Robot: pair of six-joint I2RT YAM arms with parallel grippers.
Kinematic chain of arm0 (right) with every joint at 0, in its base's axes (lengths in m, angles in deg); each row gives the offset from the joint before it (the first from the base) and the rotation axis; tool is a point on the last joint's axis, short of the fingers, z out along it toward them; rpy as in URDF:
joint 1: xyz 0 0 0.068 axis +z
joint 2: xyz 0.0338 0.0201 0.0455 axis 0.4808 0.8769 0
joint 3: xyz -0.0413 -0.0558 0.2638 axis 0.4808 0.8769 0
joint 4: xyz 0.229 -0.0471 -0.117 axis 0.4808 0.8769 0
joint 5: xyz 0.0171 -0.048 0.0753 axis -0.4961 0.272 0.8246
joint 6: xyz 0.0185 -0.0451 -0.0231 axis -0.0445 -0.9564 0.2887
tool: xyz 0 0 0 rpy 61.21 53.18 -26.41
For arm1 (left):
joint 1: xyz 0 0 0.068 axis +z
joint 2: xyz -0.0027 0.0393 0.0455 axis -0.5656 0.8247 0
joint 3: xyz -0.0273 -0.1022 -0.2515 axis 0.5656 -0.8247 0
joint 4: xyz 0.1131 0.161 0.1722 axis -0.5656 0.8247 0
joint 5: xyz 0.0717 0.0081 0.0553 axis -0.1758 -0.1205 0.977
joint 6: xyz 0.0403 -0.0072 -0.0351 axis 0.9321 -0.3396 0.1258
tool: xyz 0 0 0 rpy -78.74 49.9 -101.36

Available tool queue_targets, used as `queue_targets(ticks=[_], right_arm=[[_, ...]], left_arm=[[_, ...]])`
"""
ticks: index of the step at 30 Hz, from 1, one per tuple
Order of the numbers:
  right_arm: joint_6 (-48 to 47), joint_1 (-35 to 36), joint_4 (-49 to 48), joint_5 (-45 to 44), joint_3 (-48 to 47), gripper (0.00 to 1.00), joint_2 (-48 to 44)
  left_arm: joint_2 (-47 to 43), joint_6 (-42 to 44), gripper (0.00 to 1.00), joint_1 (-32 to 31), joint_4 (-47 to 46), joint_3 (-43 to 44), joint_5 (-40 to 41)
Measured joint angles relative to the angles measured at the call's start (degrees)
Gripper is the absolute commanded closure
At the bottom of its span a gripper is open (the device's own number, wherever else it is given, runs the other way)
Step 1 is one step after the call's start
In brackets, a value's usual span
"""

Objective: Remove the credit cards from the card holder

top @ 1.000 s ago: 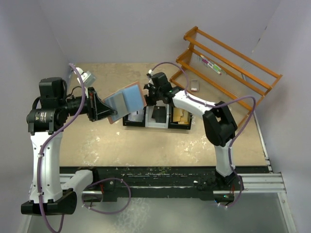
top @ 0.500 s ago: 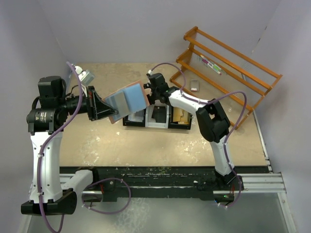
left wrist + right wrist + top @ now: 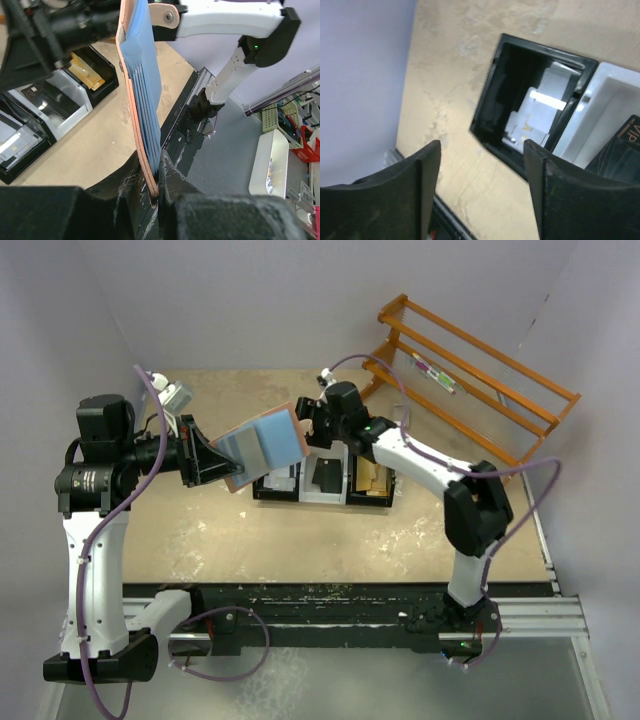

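The card holder [image 3: 265,445] is a flat reddish-brown wallet held up off the tabletop [image 3: 330,530] with its light blue lining turned toward the overhead camera. It sits left of centre, above the near-left end of a row of trays. The left tool [image 3: 220,464] is pressed together on the wallet's lower-left edge and pinches it. The right tool [image 3: 312,428] is just beside the wallet's far right corner, and from above I cannot tell whether the two touch. The left wrist view shows the card holder [image 3: 147,100] edge-on, which the overhead view does not: a brown outer skin, stacked blue slot edges, a rounded tab with a snap at the top, and the lower end clamped in the left tool [image 3: 155,184]. The right wrist view shows the right tool [image 3: 482,150] spread wide, its dark fingers [image 3: 420,180] with nothing between them. Below it a black tray [image 3: 495,100] holds pale credit cards [image 3: 535,112]. Next to it a white tray [image 3: 615,95] carries a dark card [image 3: 622,145] with gold lettering. An orange wooden rack [image 3: 470,370] stands at the back right.
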Motion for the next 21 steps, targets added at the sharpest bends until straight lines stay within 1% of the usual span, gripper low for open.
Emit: queue_targets(ticks=[2, 6, 9, 10, 11, 14, 17, 21], right_arm=[[-0.48, -0.04, -0.48, 0.68, 2.36, 0.17, -5.18], [-1.29, -1.07, -2.95, 3.5, 8.9, 0.1, -18.16], [-1.88, -4.15, -6.14, 9.44, 13.0, 0.04, -27.19], [-2.1, -5.46, -8.2, 13.86, 14.01, 0.01, -29.38], [-2.1, -6.71, -8.37, 14.23, 14.03, 0.0, -31.26], [-2.23, -8.15, -11.72, 20.68, 14.27, 0.0, -33.48], [-1.62, -7.61, -15.65, 26.1, 14.95, 0.0, -34.23], [-0.98, -5.79, -18.71, 29.55, 14.99, 0.0, -34.16]], left_arm=[[0.0, 0.24, 1.0, 0.0, 0.15, 0.0, -0.13], [0.02, 2.03, 1.0, 0.0, 1.51, 0.0, -0.22], [0.24, 4.13, 1.0, 0.0, 3.13, 0.0, -0.24], [0.44, 4.9, 1.0, 0.0, 3.67, 0.0, -0.33], [0.79, 5.79, 1.0, 0.0, 4.57, 0.0, -0.5], [1.79, 7.8, 1.0, 0.0, 6.32, 0.0, -0.72], [2.78, 9.7, 1.0, 0.0, 8.09, 0.0, -0.76], [4.0, 12.61, 1.0, 0.0, 10.45, 0.0, -0.76]])
